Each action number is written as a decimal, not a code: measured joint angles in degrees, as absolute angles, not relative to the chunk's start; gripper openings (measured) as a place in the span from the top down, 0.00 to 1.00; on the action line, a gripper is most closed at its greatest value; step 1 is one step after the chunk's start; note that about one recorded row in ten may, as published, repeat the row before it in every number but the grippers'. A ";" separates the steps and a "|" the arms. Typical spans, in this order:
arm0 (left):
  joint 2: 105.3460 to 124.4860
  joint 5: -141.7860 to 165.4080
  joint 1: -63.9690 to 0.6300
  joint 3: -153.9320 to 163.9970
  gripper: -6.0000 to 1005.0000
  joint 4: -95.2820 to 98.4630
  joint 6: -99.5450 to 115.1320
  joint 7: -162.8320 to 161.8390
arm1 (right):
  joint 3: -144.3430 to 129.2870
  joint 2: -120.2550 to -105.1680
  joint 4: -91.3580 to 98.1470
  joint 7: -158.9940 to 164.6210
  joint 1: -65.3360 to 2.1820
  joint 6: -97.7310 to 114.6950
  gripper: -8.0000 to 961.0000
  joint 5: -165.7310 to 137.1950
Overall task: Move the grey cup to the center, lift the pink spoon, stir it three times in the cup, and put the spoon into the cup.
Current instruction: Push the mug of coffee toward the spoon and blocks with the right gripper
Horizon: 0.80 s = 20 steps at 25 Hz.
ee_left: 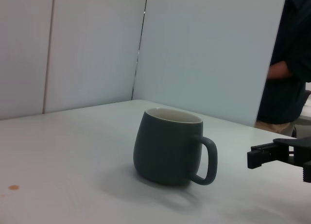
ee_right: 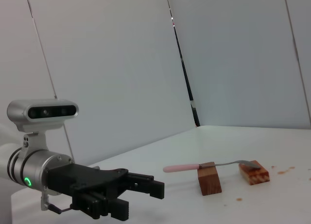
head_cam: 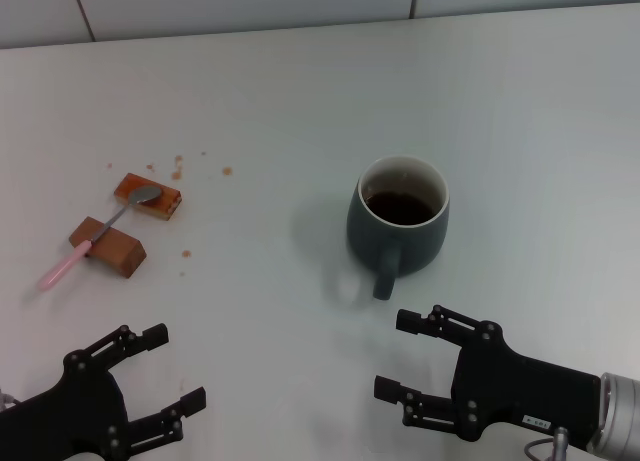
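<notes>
We are looking down at a white table (head_cam: 300,101). The grey cup (head_cam: 398,224), holding dark liquid, is standing upright a little right of the middle, its handle pointing toward the near edge. Our right gripper (head_cam: 410,356) is hovering just near of that handle with its fingers spread and nothing held, which suggests we are lining up to take the cup. At the far left, the pink spoon (head_cam: 95,237) is resting across two brown blocks (head_cam: 107,247), the metal bowl on the farther block and the pink handle jutting off the nearer one; propped like this, it is sitting clear of the tabletop, likely so fingers can close around it. Our left gripper (head_cam: 150,381) is waiting at the near left edge, fingers also spread and empty, well apart from the spoon. Small brown specks (head_cam: 178,169) are dotting the surface beyond the blocks.
</notes>
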<state>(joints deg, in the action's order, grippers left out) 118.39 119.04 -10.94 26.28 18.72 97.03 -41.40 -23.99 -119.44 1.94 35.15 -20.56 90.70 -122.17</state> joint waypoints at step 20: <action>118.29 119.07 -10.82 26.28 0.14 18.72 97.23 -41.40 | -9.48 -119.39 2.38 20.32 -12.81 106.18 0.20 -121.39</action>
<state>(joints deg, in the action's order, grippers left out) 118.29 119.07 -10.82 26.28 18.72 97.23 -41.40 -9.48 -119.39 2.38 20.32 -12.81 106.18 -121.39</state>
